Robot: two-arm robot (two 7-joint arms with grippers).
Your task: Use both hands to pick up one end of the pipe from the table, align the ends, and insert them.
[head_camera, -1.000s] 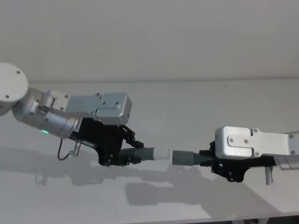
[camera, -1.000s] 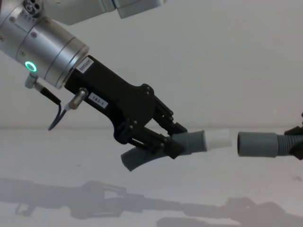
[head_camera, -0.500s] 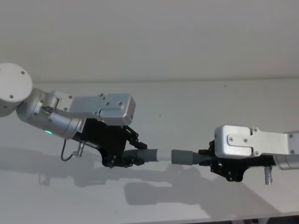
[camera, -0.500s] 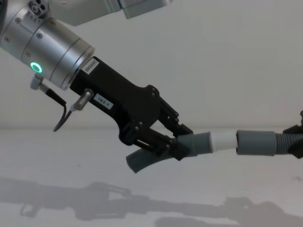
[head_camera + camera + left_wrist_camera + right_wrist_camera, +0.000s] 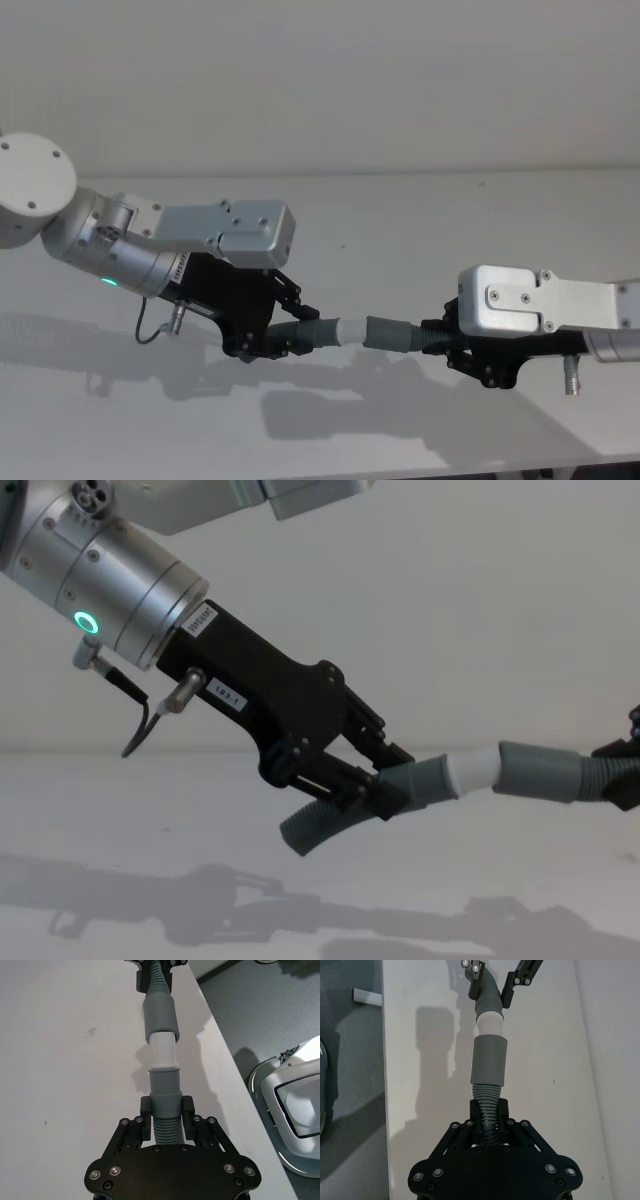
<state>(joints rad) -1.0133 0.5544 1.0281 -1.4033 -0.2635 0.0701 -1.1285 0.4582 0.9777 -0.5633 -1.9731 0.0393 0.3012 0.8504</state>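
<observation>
White plug tip (image 5: 470, 771) now inside smooth cuff (image 5: 535, 771), each hand pinching ribbed hose.

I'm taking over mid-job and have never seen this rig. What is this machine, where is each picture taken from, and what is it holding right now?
This is a robot with two arms, each ending in a black two-fingered gripper. One picture looks down from its head, one looks across from its chest, and two look along the grippers from cameras on the wrists.

The left gripper is shut on the curved hose piece, which ends in a white plug tip. The right gripper is shut on the ribbed hose piece with the wide grey cuff.

Both pieces are lifted above the white table, where their shadows fall. The white tip has entered the cuff's mouth; part of it is visible between the pieces, so the joint looks started but not pushed fully home. In the chest view the two pieces meet at a slight angle.
</observation>
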